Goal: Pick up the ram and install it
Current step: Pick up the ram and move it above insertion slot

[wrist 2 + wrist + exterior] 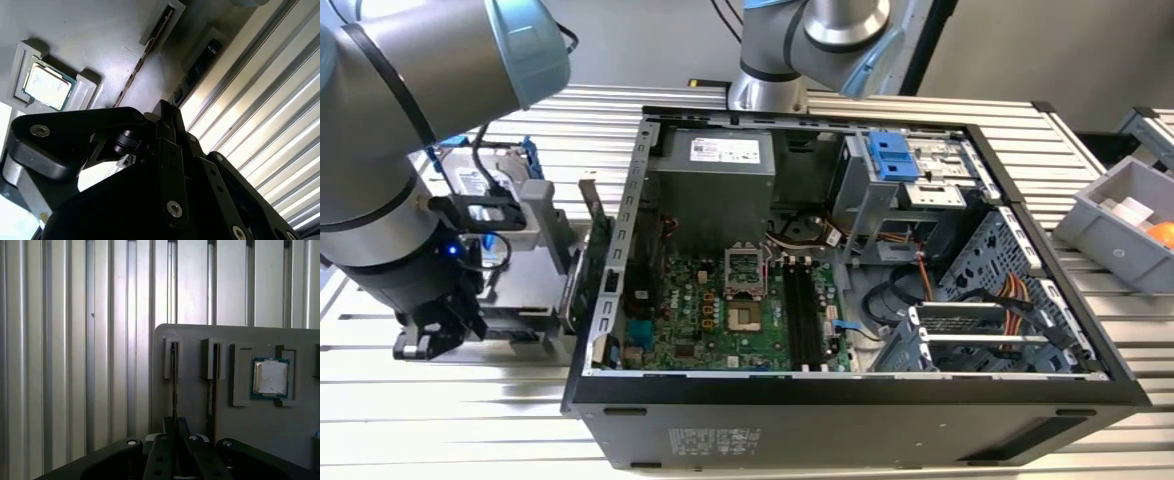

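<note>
The ram (174, 375) is a thin stick standing on edge in a slot of a grey holder plate (250, 430); it appears edge-on in both wrist views (142, 60). My gripper (175, 426) is down on the stick's middle, its black fingers closed against both sides (164, 111). In the exterior view the gripper (434, 340) hangs low over the holder at that view's left, beside the open computer case (854, 400). The dark memory slots (801, 310) lie on the green board inside the case.
A second stick (212, 385) stands in the neighbouring slot, and a square silver processor (270, 377) lies in a recess beyond it. A blue-trimmed hard drive (487, 180) stands behind the arm. A grey bin (1127, 210) is at the exterior view's right on the ribbed table.
</note>
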Robot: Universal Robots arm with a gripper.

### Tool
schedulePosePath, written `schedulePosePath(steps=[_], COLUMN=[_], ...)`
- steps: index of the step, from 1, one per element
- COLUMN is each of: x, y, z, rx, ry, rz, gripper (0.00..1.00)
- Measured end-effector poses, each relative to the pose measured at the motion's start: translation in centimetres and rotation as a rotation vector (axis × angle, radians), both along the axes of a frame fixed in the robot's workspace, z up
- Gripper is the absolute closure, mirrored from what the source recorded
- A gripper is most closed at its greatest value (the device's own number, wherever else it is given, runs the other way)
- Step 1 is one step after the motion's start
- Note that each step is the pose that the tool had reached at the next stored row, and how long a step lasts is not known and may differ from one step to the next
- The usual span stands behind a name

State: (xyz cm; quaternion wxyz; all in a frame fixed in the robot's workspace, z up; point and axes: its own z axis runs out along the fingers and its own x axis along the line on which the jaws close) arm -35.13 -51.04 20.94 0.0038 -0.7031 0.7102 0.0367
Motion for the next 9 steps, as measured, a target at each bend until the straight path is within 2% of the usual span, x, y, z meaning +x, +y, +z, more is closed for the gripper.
schedulePosePath(steps=[9], x=[0.00], y=[0.00], z=[0.42], rx=[0.0000], ry=[0.0000], rz=[0.000], gripper=[1.00])
